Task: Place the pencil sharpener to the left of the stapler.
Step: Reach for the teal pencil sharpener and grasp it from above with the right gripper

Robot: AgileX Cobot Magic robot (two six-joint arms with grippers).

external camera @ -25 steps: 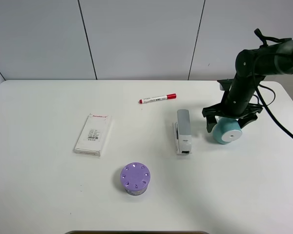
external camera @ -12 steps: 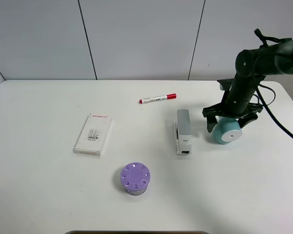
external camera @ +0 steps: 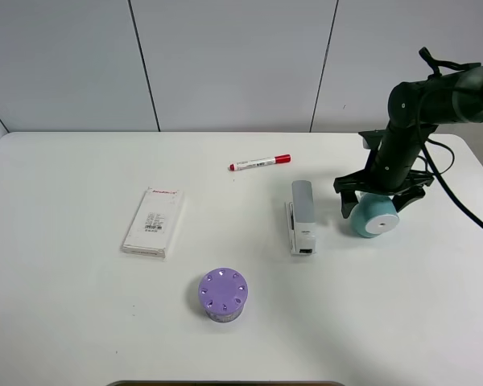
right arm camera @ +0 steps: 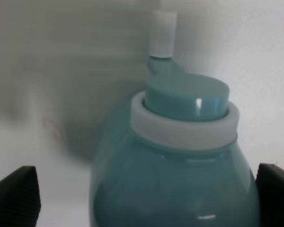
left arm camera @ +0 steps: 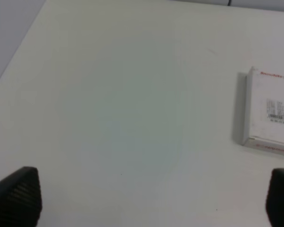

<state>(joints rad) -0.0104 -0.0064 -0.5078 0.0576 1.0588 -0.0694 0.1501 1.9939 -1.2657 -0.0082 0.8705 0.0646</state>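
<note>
Exterior high view: right gripper (external camera: 373,205), jaws spread wide, straddles pencil sharpener (external camera: 377,219) just right of stapler (external camera: 303,215); left gripper (left arm camera: 146,198) likewise spread

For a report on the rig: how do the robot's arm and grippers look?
The right arm is black, with rounded joint housings and thin black cables looping off it. The right gripper and the left gripper have black, finely ribbed fingertips.

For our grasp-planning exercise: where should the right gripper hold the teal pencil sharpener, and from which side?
Probably from above, across the wide body of the pencil sharpener: it lies on its side, rounded flanks exposed, and the open right gripper straddles it.
</note>
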